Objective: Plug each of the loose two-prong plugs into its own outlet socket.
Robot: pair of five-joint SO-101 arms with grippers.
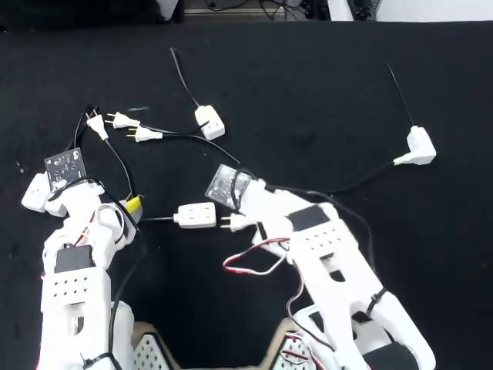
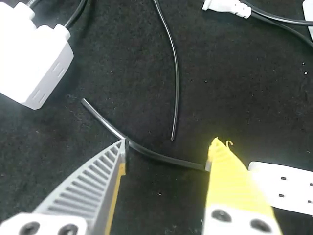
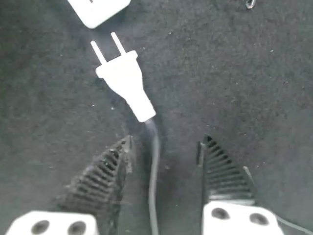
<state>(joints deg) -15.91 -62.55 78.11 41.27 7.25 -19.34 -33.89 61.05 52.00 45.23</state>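
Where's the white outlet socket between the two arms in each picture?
High view: outlet socket between the yellow finger and the two-prong plug.
Left wrist view: outlet socket beside the yellow finger.
Right wrist view: outlet socket's corner beyond the two-prong plug's prongs.
Landmarks: yellow finger ties high to left wrist; two-prong plug ties high to right wrist.

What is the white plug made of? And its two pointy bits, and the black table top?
Plug: looks like smooth white plastic, faintly glossy.
Prongs: probably metal, thin and pale.
Table top: likely black cloth, matte, fuzzy with lint specks.
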